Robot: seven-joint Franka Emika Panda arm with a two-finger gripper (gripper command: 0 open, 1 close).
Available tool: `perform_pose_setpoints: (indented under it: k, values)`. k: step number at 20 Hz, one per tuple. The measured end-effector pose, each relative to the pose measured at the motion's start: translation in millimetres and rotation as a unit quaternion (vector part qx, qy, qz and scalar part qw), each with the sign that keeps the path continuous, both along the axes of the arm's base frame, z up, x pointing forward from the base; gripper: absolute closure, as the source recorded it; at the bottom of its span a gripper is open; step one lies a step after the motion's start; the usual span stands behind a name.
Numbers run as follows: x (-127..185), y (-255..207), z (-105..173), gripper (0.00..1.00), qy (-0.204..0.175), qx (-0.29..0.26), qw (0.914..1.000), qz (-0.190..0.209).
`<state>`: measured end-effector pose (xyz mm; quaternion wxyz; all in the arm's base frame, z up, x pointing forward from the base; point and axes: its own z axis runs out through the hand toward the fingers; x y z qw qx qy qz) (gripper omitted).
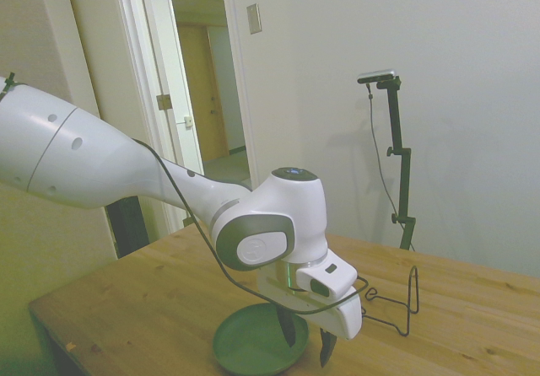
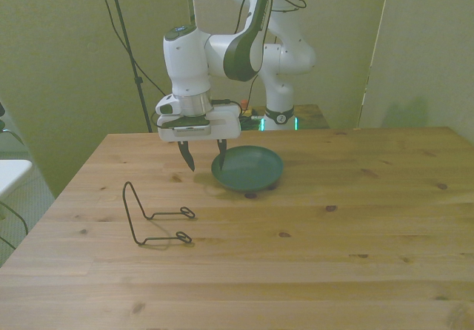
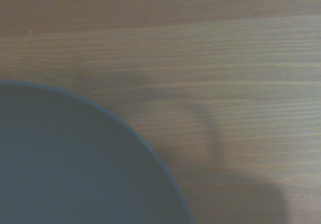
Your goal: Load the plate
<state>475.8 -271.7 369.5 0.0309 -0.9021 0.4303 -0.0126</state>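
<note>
— Anything in the plate (image 2: 252, 169)?
— Nothing visible inside; plain dull green, round, shallow, raised rim; sitting flat on the wooden counter (image 2: 296, 234), toward the far side, a little to the front view's left of middle.

— And relative to the fingers (image 2: 185, 155)?
— Spread wide apart, gripping nothing; dark tips pointing down. In the front view, one finger over the plate's rim on the front view's left side, the other outside the plate, above bare wood; so straddling that edge rather than centred. In the side view (image 1: 287, 325), one finger in front of the plate's green surface, the other just past its rim; whether either tip touches plate or counter, cannot tell.

— Wrist camera?
— Blurred; curved edge of the plate (image 3: 75, 163) filling one corner, wood grain and a soft shadow over the remainder.

— Anything else on the counter?
— Thin black wire rack (image 2: 152, 219); upright loop at one end, two prongs lying along the wood; nothing slotted in it; set well apart from the plate, nearer the camera and toward the front view's left.
</note>
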Motion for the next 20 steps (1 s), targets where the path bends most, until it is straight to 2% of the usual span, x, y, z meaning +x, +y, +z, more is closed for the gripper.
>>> perform_pose_setpoints:
  k: [10,20]
  values:
    - [3,3,-11,1.0,0.0,0.015,0.9999,-0.007]
    - [6,3,-6,1.0,-0.007,0.024,0.9997,-0.01]
